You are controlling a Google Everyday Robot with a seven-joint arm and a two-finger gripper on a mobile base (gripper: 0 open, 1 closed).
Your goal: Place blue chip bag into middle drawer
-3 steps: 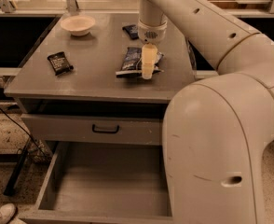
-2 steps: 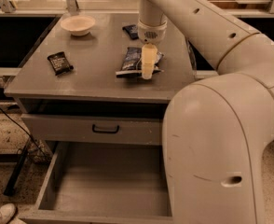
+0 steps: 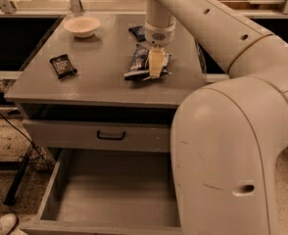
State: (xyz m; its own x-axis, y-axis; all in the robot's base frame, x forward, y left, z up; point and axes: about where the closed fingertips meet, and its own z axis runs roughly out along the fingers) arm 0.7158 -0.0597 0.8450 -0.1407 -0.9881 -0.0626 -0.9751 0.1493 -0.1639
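While gripper (image 3: 155,65) is at blue chip bag (image 3: 135,65) on desk (image 3: 102,80), grip state cannot be told; confirm hold before lifting toward open middle drawer (image 3: 114,195).

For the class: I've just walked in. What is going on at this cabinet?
The robot's arm reaches down over the cabinet top, with its pincer right at the blue chip bag lying there. Below, the middle drawer is pulled open, and the bag is not in it yet. A white bowl and a black packet lie apart on the top.
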